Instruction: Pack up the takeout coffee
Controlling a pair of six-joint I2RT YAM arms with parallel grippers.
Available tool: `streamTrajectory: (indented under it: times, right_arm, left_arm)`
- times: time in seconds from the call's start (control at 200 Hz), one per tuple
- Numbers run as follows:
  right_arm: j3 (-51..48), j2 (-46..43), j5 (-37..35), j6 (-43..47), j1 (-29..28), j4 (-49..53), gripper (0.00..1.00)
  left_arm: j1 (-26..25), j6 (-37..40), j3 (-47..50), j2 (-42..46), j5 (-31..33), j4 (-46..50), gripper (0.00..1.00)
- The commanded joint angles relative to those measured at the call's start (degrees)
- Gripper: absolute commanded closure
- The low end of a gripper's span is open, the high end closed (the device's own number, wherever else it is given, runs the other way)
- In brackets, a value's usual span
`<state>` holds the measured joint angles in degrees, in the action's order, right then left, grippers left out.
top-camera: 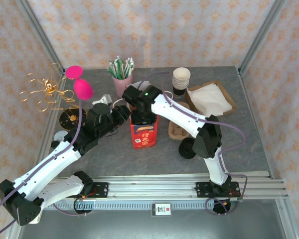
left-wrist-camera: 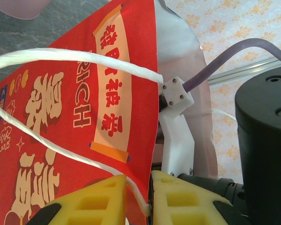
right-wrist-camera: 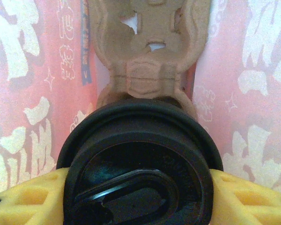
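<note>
On the red bag [left-wrist-camera: 61, 117], pale lettering [left-wrist-camera: 83, 101] reads "RICH".

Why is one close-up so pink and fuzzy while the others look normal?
Right wrist view: the camera looks into the red bag, so light through its paper tints everything pink; the cup lid near the lens is blurred, the cardboard tray beyond sharper. Left wrist view: the bag's print is crisp. Top view: even light, soft shadows.
</note>
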<state>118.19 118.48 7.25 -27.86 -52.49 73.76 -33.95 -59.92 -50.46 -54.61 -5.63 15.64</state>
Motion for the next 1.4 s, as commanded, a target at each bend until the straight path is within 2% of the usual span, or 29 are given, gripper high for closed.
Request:
streamTrajectory:
  times: [0.0, 0.23, 0.536, 1.396]
  right_arm:
    - [1.7, 0.3, -2.4, 0.1, -0.7, 1.2, 0.49]
    - [-2.6, -1.6, -6.0, 0.8, -0.9, -0.1, 0.49]
    - [-8.3, -3.0, -4.0, 1.3, -0.9, -4.2, 0.49]
    - [-15.3, -2.6, -2.0, 1.2, -0.9, -10.9, 0.49]
  left_arm:
    - [0.6, 1.8, -0.9, 0.4, -1.3, 1.3, 0.82]
    - [0.6, 3.6, -2.2, 0.5, -1.2, 3.8, 0.82]
    - [0.7, 4.4, -3.1, -0.1, -1.6, 4.7, 0.81]
    - [1.4, 7.5, -6.7, 2.2, -0.2, 9.9, 0.64]
